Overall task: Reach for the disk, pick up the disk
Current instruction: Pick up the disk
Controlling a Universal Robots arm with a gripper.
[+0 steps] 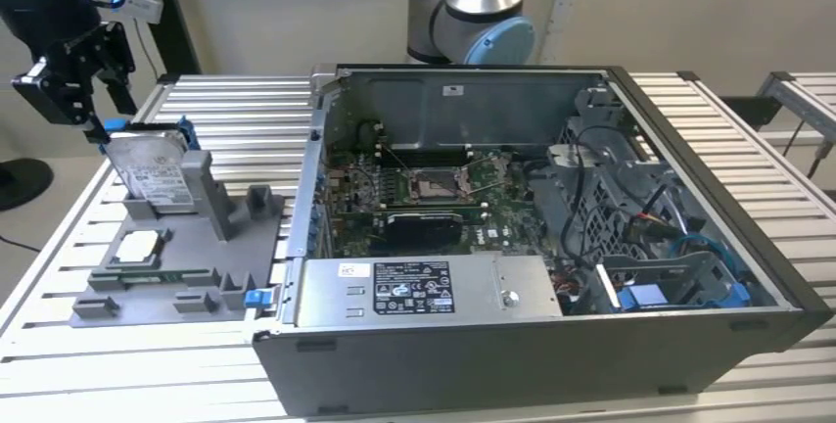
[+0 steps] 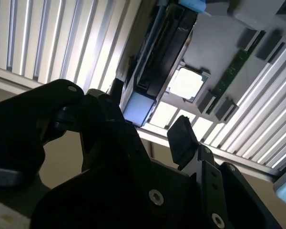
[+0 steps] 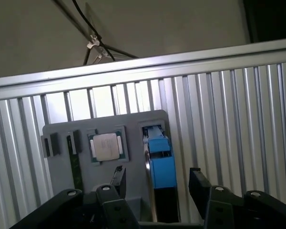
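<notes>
The disk stands on edge in a grey holder at the exterior view's left, its white label facing out and a blue bracket along its edges. My gripper hangs just above its top corner. In the first wrist view the disk shows edge-on with its blue bracket toward the camera. The open gripper has one black finger on each side of it, with gaps. In the second wrist view the blue end of the disk sits between the fingertips of the gripper.
A square silver processor chip lies flat on the grey holder beside the disk. An open computer case stands on the slatted metal table to the exterior view's right. My arm's base rises behind the case.
</notes>
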